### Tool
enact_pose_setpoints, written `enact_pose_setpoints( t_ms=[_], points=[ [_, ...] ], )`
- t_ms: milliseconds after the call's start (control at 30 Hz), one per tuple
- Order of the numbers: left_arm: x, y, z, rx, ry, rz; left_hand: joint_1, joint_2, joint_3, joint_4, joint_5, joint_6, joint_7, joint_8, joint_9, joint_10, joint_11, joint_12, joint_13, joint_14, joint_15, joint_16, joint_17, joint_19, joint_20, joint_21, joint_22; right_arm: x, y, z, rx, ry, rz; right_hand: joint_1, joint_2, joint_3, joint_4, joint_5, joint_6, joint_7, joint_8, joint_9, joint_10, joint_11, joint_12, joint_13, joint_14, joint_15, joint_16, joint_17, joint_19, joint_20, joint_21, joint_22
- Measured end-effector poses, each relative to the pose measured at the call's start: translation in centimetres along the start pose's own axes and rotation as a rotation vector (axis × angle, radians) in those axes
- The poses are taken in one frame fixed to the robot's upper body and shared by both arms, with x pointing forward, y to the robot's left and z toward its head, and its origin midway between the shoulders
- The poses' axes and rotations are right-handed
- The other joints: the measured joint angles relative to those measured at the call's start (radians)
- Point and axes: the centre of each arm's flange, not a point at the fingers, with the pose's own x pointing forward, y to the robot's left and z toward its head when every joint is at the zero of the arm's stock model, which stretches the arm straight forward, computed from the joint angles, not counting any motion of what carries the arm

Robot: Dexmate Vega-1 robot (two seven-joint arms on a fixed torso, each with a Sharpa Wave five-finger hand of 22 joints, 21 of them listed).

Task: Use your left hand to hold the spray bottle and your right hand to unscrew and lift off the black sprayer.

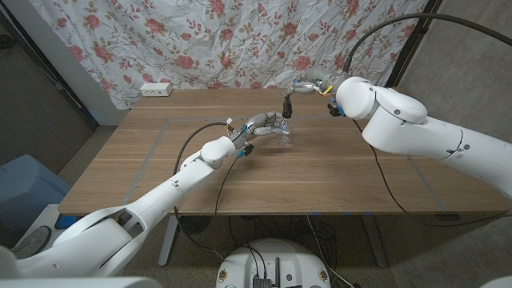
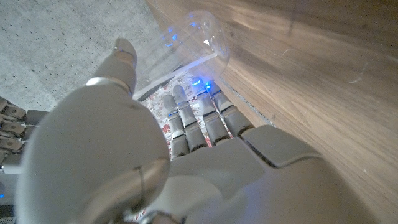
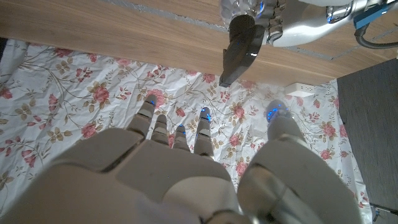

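Gripping the clear spray bottle (image 1: 286, 133), left robot hand (image 1: 260, 128) steadies it; open right robot hand (image 1: 308, 82) beside the black sprayer (image 1: 287, 106), likely still attached.

One clear spray bottle (image 1: 286, 132) is held above the table's centre, and on it sits one black sprayer (image 1: 288, 106). Two robot hands are in play: the left hand (image 1: 260, 128) at the bottle's nine o'clock, the right hand (image 1: 308, 85) up at its one o'clock. One wooden table (image 1: 160, 160) lies below. One white power strip (image 1: 156, 90) lies far off at ten o'clock, against one flowered curtain (image 1: 200, 40). One blue bin (image 1: 24, 188) sits by the table's left edge.
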Motion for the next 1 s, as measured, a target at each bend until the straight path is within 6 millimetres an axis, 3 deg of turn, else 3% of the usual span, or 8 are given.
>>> enact_pose_setpoints(
  t_ms=[300,633,700,1000],
  points=[
    [-0.2,0.0,0.0,0.000,0.000,0.007,-0.001,0.001,-0.007,0.001,-0.001,0.000,0.000,0.003,-0.003,0.004,0.004,0.005,0.000,0.006,0.005,-0.004,0.000,0.000,0.000,0.004,0.000,0.5,0.5,0.7,-0.031,0.009,0.034,0.011,0.010,0.005,0.000,0.004,0.004,0.004,0.007,0.005,0.003,0.004,0.004,0.003,0.000,0.000,0.000,0.000,-0.007,-0.007,0.000,0.000],
    [-0.4,0.0,0.1,-0.001,0.001,0.011,-0.001,0.001,-0.008,0.000,-0.001,0.002,0.002,0.008,-0.006,0.004,0.004,0.005,0.000,0.009,0.002,-0.004,0.000,0.000,0.000,0.004,0.000,0.7,1.0,1.2,-0.054,0.020,0.053,0.016,0.005,0.008,0.003,0.008,0.004,0.004,0.007,0.005,0.003,0.003,0.004,0.003,0.000,0.000,0.000,0.000,-0.007,-0.007,0.000,0.000],
    [-0.4,-0.1,0.1,-0.001,0.002,0.012,-0.001,0.001,-0.008,0.000,-0.001,0.002,0.002,0.008,-0.006,0.004,0.004,0.005,0.000,0.009,0.002,-0.004,0.000,0.000,0.000,0.004,0.000,0.8,1.3,1.3,-0.062,0.021,0.059,0.030,-0.009,0.008,0.003,0.008,0.004,0.004,0.007,0.009,0.003,0.003,0.004,0.003,0.000,0.000,0.000,0.000,-0.007,-0.007,0.000,0.000],
    [-0.5,-0.2,0.1,-0.003,0.001,0.014,-0.001,0.001,-0.008,0.000,-0.002,0.004,0.000,0.008,-0.006,0.003,0.003,0.005,0.000,0.009,0.002,-0.011,0.000,0.000,0.000,0.004,0.000,1.0,1.5,1.5,-0.078,0.030,0.062,0.042,0.002,0.015,0.002,0.008,0.007,0.007,0.007,0.009,0.003,0.003,0.004,0.003,0.000,0.000,0.005,-0.005,-0.007,-0.007,0.000,0.000]
  ],
)
